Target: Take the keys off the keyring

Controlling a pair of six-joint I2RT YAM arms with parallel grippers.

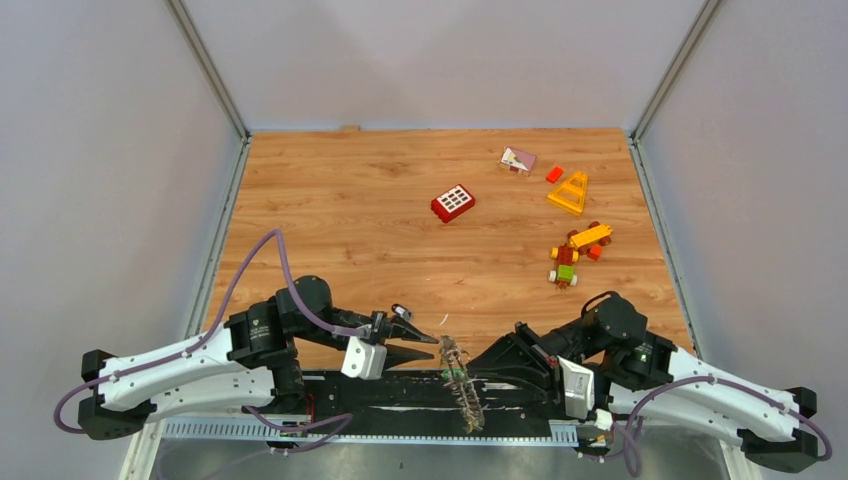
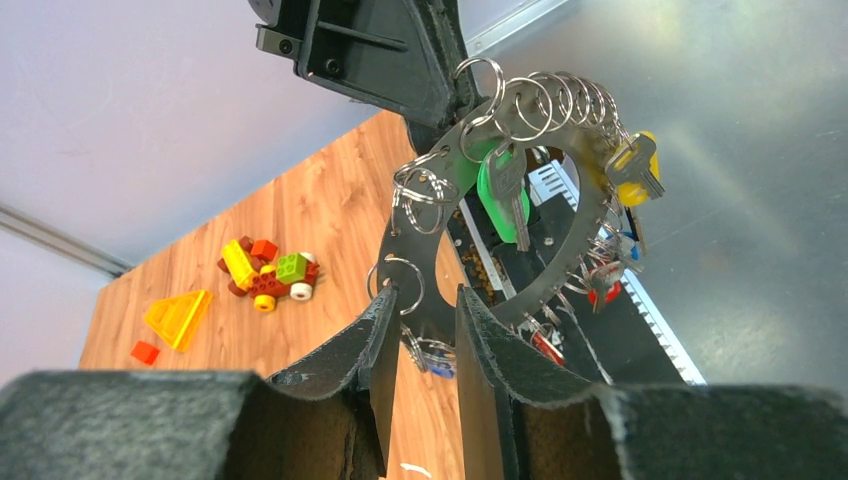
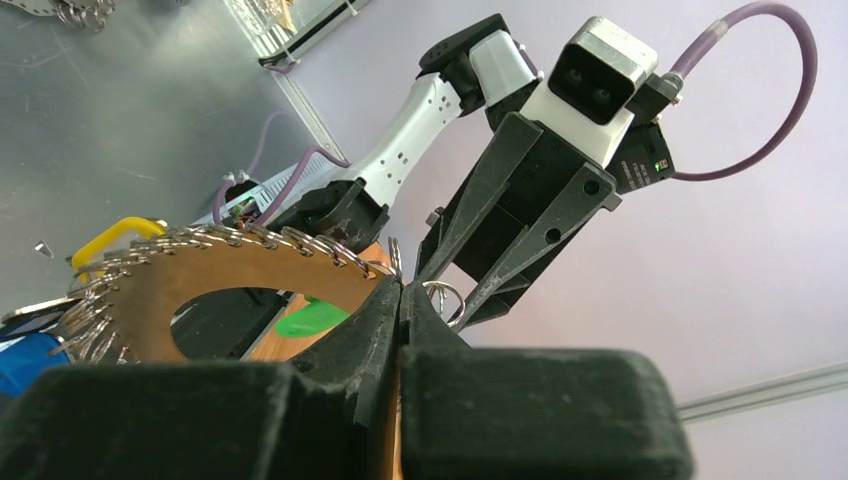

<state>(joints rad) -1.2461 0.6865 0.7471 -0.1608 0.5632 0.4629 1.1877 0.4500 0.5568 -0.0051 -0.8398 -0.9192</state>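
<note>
A: Keyring position?
B: Lower centre of the top view, standing on edge; keys fringe its rim.
A: Right gripper?
B: Pinched fully closed on the ring's edge.
A: Left gripper?
B: Fingers partly apart under the ring. Small split ring at the tips; grip unclear.

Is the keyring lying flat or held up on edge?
On edge: the keyring shows edge-on from above, its rim pinched by the shut right gripper.
</note>
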